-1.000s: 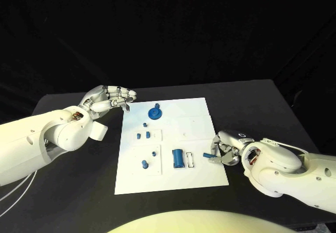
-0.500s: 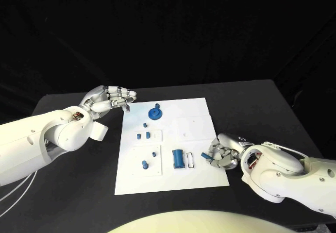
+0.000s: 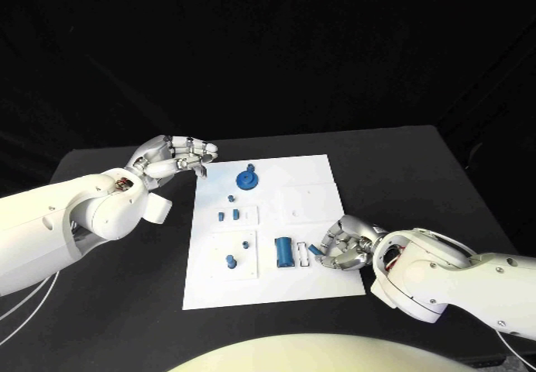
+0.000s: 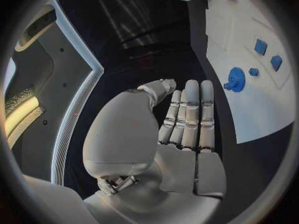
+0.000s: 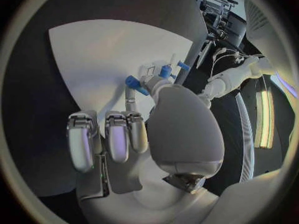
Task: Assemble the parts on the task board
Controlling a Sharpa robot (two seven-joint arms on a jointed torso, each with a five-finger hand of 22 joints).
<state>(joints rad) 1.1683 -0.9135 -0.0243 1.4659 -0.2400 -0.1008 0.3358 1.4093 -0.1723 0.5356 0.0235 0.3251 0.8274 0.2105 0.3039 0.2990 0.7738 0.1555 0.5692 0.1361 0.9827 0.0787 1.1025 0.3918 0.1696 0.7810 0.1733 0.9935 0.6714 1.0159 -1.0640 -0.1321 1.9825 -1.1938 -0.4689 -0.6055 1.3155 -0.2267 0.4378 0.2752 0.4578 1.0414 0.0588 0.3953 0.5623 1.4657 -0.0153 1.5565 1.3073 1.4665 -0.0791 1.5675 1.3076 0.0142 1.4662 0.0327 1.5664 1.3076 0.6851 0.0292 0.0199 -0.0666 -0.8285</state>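
Note:
The white task board (image 3: 313, 178) lies in the middle of the black table. A blue gear (image 3: 247, 181) sits near its far edge, with small blue pieces (image 3: 229, 215) below it and two more (image 3: 231, 263) lower down. A blue block (image 3: 283, 252) stands in a slot near the front. Just right of that block, my right hand (image 3: 346, 246) pinches a small blue piece (image 3: 316, 251) between thumb and finger; the pinched piece (image 5: 134, 82) is low over the board (image 5: 93, 59). My left hand (image 3: 173, 159) hovers by the board's far-left corner, fingers curled in, holding nothing. The gear (image 4: 235, 78) lies beyond its fingers.
Black table (image 3: 123, 279) surrounds the board on all sides. The right forearm (image 3: 447, 271) lies across the table at the board's front right. The left arm (image 3: 78, 217) covers the table's left side.
My right hand has carried the small blue piece leftward over the board, closer to the blue block. The left hand has not moved.

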